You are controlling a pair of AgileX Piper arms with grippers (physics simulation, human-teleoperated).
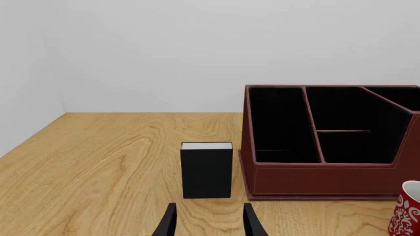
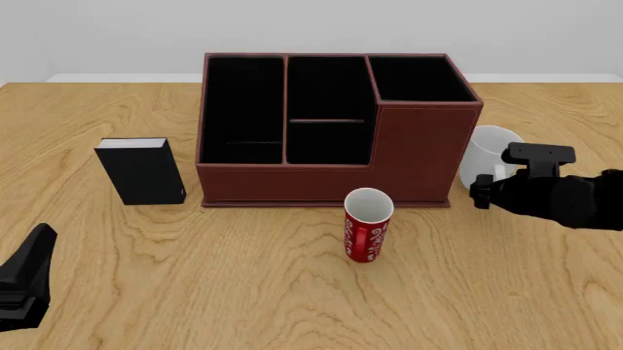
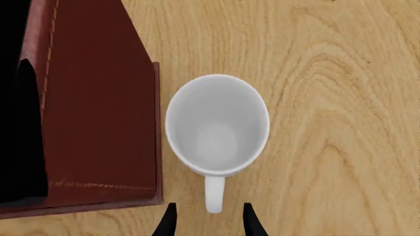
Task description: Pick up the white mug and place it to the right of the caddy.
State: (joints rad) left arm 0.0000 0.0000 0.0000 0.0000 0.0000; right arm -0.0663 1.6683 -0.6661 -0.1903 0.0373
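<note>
The white mug (image 2: 484, 149) stands upright on the table, close against the right side of the caddy (image 2: 419, 153). From above, in the right wrist view, the white mug (image 3: 217, 128) shows its hollow inside, with the caddy (image 3: 98, 98) wall beside it. My right gripper (image 3: 209, 220) hovers over the mug's near side, open, and the tip of the loop handle (image 3: 213, 196) lies between its fingertips in that view. In the front view the right gripper (image 2: 489, 186) overlaps the mug's near edge. My left gripper (image 1: 210, 221) is open and holds nothing, low at the front left (image 2: 29, 273).
A slim red mug (image 2: 368, 230) with white pattern stands in front of the caddy, also at the edge of the left wrist view (image 1: 406, 211). A small black book-like box (image 2: 144, 171) stands left of the caddy (image 1: 315, 179), ahead of my left gripper (image 1: 206, 172).
</note>
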